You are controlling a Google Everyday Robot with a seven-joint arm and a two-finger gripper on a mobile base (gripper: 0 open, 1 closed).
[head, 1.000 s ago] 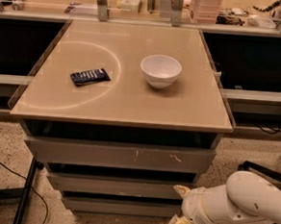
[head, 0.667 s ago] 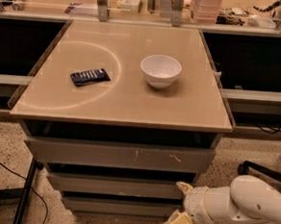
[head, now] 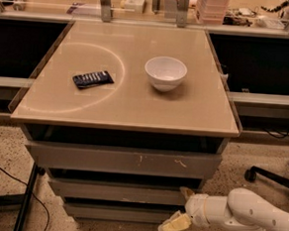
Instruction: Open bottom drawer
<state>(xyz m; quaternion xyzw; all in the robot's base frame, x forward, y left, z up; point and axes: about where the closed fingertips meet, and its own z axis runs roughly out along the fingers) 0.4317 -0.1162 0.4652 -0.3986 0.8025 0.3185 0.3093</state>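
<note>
We are holding our gripper (head: 176, 209) low at the right front of the cabinet (head: 106, 159), its fingers spread apart, the lower one just beside the bottom drawer (head: 118, 213). That drawer is sitting lowest of the three grey fronts, near the floor. A bowl (head: 165, 73) is resting on top.

There's the bottom drawer (head: 118, 213), lowest under the worktop's near edge: a plain, flat grey front with no handle, the narrowest of the three, and it looks pushed in. The gripper (head: 180, 209) is right at the drawer's right end, below the worktop's near right corner, its fingers spread apart.
</note>
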